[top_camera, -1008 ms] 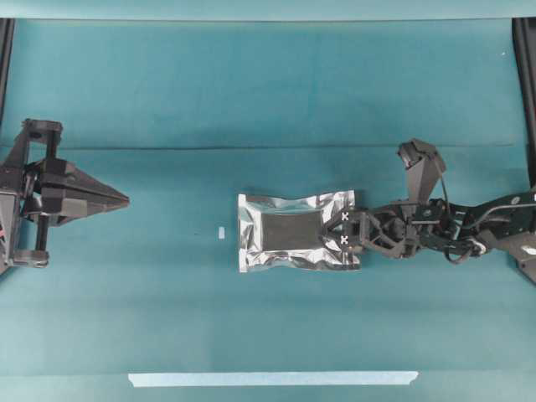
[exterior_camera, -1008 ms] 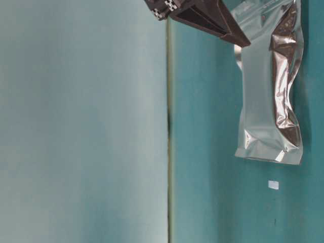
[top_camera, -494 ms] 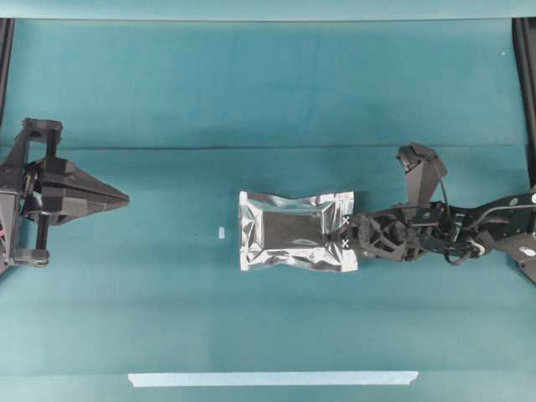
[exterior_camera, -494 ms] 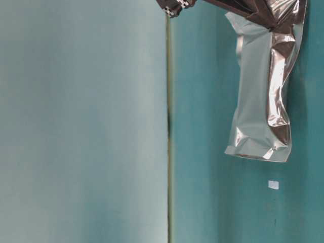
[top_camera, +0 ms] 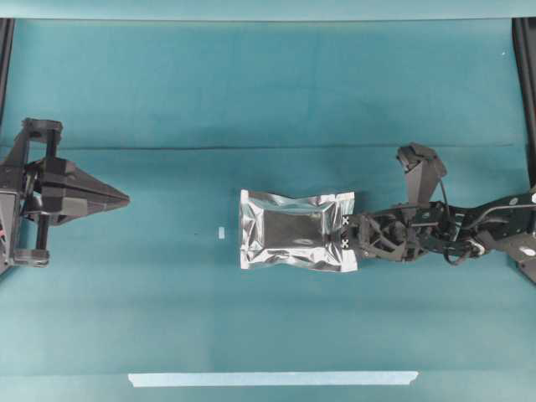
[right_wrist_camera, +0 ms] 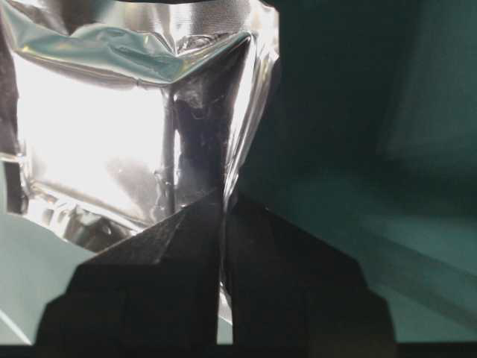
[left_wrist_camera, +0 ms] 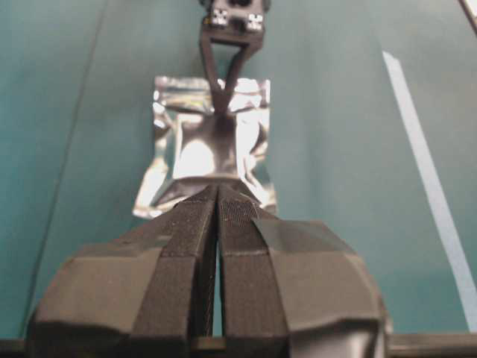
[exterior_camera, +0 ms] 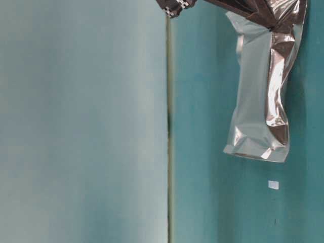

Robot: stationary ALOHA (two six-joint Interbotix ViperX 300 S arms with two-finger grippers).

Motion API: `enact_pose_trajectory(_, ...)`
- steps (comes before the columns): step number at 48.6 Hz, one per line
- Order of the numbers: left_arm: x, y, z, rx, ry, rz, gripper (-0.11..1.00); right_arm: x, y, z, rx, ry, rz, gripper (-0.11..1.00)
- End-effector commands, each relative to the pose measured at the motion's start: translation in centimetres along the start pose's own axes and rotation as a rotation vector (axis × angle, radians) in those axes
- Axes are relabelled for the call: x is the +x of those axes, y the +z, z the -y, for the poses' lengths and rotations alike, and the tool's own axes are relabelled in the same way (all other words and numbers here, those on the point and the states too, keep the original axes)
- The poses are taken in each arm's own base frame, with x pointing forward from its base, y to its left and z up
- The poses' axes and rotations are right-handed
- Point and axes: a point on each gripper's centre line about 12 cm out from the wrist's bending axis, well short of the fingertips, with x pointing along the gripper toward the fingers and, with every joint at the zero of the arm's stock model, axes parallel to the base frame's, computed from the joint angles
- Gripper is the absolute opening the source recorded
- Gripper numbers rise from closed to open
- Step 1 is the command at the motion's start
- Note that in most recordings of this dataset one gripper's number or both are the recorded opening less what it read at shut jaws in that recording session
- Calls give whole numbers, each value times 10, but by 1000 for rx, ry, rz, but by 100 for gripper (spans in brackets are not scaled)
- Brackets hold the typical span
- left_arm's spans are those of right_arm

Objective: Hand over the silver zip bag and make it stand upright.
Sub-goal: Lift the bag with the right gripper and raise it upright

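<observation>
Fingers of the right gripper are pinched tight on the right edge of the silver zip bag, which lies near the middle of the teal counter, its pinched end crumpled. Just left of the bag sits a tiny white scrap. Far left, the left gripper has its fingers pressed together on nothing. A pale tape strip runs along the near edge.

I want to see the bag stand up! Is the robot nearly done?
Not yet. Done: the right tool has pinched the silver zip bag by its edge. In hand: that grip, with the bag not yet passed on. Left: passing it to the left tool, which waits shut far away, then standing it upright.
</observation>
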Motion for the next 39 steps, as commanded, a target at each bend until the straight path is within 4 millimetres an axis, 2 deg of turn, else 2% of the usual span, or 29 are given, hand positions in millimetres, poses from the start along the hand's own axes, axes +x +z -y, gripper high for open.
enact_pose_trajectory(1,1,8,0,2,0,20,-1,-4,3,-15,-25,38,-4,1)
enact_pose_trajectory(9,1,7,0,1,1,17,-1,-17,12,-40,-96,32,-69,1)
enact_pose_trajectory(23,1,6,0,4,1,14,-1,-56,44,-93,-279,7,-209,1)
enact_pose_trajectory(39,1,5,0,-11,1,11,-1,-83,56,-134,-590,-118,-273,1)
